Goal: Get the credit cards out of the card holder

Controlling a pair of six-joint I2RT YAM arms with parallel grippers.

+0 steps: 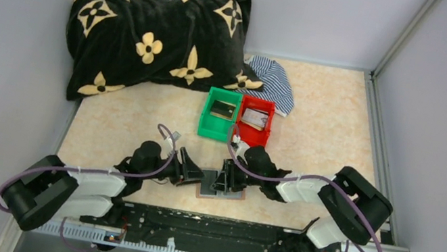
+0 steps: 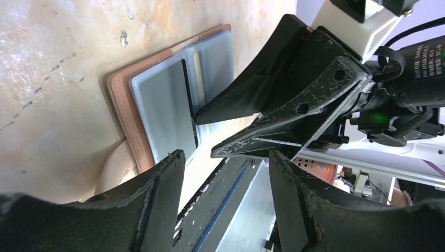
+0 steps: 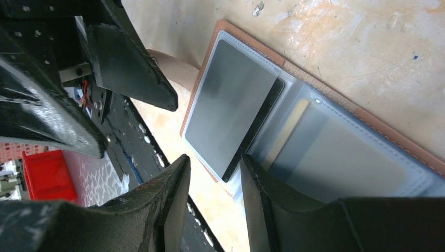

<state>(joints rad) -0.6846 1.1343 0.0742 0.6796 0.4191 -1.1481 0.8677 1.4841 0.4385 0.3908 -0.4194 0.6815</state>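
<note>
The brown card holder (image 3: pixel 367 118) lies open and flat on the desk (image 3: pixel 367 42) just under the right pincer (image 3: pixel 212 160), with a grey credit card (image 3: pixel 231 105) in the clear pocket by its tips and a narrow cream strip showing in the other clear pocket.

The desk (image 1: pixel 313 148) carries a green bin (image 1: pixel 214 133) and a red bin (image 1: pixel 250 138) side by side at its centre, walls touching. The green bin contains a dark credit card (image 1: pixel 223 109). The red bin contains silvery-grey credit cards (image 1: pixel 254 118).

A black cushion (image 1: pixel 160 40) with a cream flower pattern occupies the far left area. A blue-and-white striped cloth (image 1: pixel 274 83) lies just beside it, behind the red bin.

The card holder (image 1: pixel 231 196) lies flat between the bins and the base rail (image 1: pixel 216 234). The left end effector (image 1: pixel 197 175) and the right end effector (image 1: pixel 223 179) are positioned over it from opposite sides, close together, and hide most of it.
</note>
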